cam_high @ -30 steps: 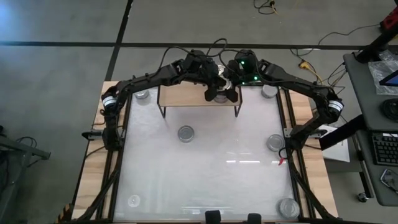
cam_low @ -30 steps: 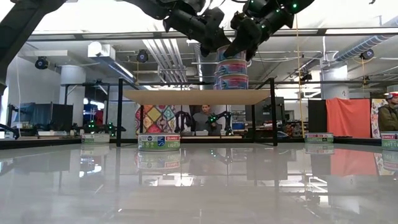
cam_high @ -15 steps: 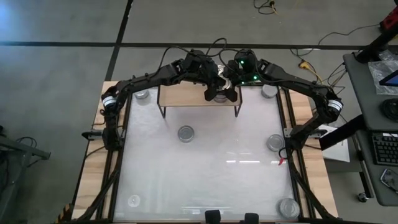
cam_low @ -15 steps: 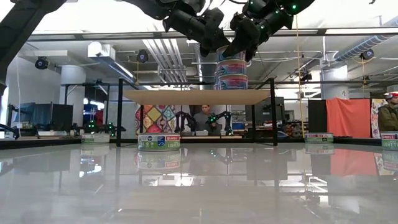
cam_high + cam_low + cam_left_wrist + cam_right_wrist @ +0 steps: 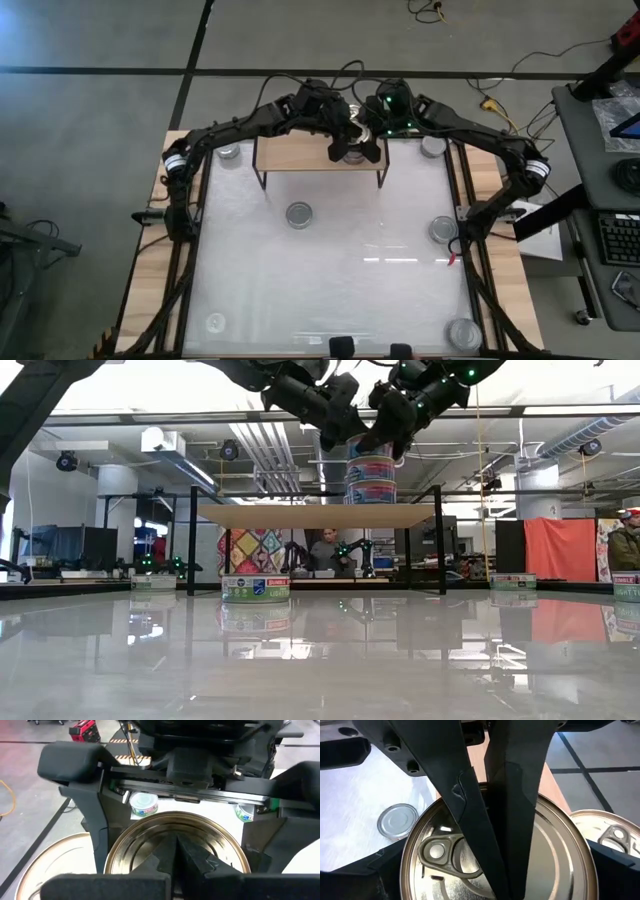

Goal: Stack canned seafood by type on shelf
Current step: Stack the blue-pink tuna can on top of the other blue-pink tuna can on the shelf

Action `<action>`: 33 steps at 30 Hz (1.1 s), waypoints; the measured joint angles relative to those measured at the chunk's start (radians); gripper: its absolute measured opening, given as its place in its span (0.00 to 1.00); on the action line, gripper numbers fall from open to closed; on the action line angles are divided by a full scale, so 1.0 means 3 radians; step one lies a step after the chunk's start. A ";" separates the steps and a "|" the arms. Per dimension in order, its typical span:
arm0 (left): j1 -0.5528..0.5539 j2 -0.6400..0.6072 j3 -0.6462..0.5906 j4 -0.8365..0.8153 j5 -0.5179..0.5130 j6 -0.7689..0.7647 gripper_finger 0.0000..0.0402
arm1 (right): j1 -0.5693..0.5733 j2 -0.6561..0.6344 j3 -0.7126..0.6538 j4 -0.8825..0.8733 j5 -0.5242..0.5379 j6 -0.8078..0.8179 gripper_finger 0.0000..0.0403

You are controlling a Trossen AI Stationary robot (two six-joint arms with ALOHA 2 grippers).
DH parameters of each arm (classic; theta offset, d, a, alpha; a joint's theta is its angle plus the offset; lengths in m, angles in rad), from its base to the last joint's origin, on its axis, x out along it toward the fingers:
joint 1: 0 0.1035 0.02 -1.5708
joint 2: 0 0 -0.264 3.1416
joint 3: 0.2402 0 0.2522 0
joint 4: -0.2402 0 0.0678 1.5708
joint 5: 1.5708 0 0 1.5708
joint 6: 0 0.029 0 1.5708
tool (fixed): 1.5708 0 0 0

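My left hand point(image 5: 343, 141) and right hand point(image 5: 368, 135) meet above the right end of the shelf point(image 5: 300, 153), over a stack of cans point(image 5: 371, 478) standing on its board. Left hand: fingers pressed together, tips resting on the gold lid point(image 5: 485, 865) of the top can. Right hand: fingers spread to either side of that lid; whether they touch it I cannot tell. Other cans: one on the bench point(image 5: 330, 290) before the shelf point(image 5: 299, 214), more near the bench edges point(image 5: 443, 229).
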 joint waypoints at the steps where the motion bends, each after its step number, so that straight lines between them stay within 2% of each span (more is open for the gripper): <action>1: 0.0000 0.0000 -0.0001 0.0000 -0.0004 -0.0001 0.00 | -0.0007 0.0011 0.0000 0.0023 -0.0092 0.0032 0.99; 4: 0.0000 0.0000 -0.0001 0.0001 -0.0003 -0.0001 0.00 | -0.0019 0.0017 0.0000 0.0001 -0.0105 0.0038 0.99; 9: 0.0000 0.0000 -0.0001 0.0007 -0.0004 -0.0001 0.00 | -0.0009 0.0017 0.0003 -0.0045 0.0068 0.0046 0.99; 20: 0.0000 0.0000 -0.0001 0.0013 -0.0018 0.0004 0.00 | -0.0010 0.0017 0.0003 0.0022 0.0117 -0.0067 0.99; 33: 0.0000 0.0000 -0.0001 0.0011 -0.0017 0.0001 0.00 | -0.0010 0.0017 0.0003 0.0020 0.0123 0.0073 0.99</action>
